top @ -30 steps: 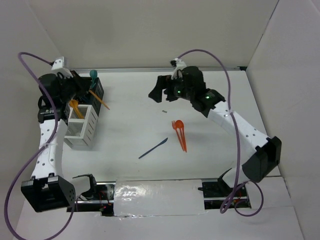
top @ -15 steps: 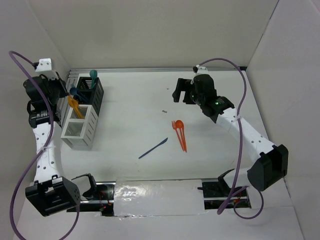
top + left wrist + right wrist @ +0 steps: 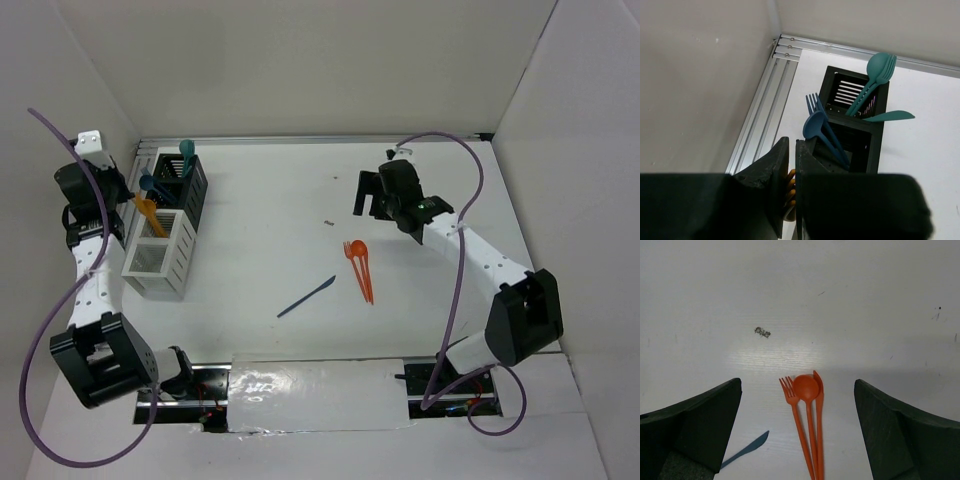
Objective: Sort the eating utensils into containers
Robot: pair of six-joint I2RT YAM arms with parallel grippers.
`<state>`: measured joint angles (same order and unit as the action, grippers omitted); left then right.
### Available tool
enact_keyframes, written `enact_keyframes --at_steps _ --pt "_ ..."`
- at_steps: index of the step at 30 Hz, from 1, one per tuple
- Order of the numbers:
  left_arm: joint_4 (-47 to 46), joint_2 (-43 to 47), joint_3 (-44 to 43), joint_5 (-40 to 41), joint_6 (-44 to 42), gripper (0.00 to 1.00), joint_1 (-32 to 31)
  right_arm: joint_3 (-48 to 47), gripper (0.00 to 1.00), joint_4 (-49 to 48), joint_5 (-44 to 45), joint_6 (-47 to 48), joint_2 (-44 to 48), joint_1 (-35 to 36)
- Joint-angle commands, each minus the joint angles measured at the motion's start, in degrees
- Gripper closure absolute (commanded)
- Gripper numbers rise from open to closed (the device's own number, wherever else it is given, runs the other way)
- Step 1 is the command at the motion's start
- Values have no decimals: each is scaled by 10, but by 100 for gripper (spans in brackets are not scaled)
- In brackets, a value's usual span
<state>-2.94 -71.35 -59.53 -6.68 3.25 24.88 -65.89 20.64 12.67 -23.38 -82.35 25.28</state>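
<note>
— How much room does the right gripper [image 3: 796, 390] have?
— Plenty. It hangs over bare table [image 3: 260, 200], right of centre and toward the far side, well off the walls. Its fingers [image 3: 695, 430] are spread wide and hold nothing. In the wrist view they frame the orange fork [image 3: 796, 415], orange spoon [image 3: 806, 388] and orange knife [image 3: 819, 405], which lie side by side and touching, heads toward the far edge. A dark speck [image 3: 762, 332] sits beyond them.
— Anything else loose?
— One dark blue knife [image 3: 307, 297], left of the orange three, apart from them and clear of every edge.
— And the left side?
— Tight. The left gripper [image 3: 791, 150] is up by the left wall [image 3: 700, 75], beside the metal rail [image 3: 765, 110] along the table's border. Its fingers are pressed together with an orange utensil pinched between them. Just right of it stands the black bin [image 3: 854, 121], with a teal spoon and teal fork in the far compartment and a dark blue spoon [image 3: 815, 126] and dark blue fork [image 3: 812, 102] in the near one. The white bin [image 3: 165, 262], just beside the black bin's near end, holds an orange utensil [image 3: 148, 212].
</note>
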Motion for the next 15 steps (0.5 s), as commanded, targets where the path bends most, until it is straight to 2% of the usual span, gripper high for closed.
enact_keyframes --at_steps 1,12,15 --pt "-73 -29 1 -13 -3 80 1 8 0 -11 23 -14 -8 -6" --pt "-9 -68 0 -36 11 77 -1 43 0 1 -8 -61 -24 -30" --pt "3 -67 -2 -37 9 68 0 64 0 -6 -13 -58 -18 -33"
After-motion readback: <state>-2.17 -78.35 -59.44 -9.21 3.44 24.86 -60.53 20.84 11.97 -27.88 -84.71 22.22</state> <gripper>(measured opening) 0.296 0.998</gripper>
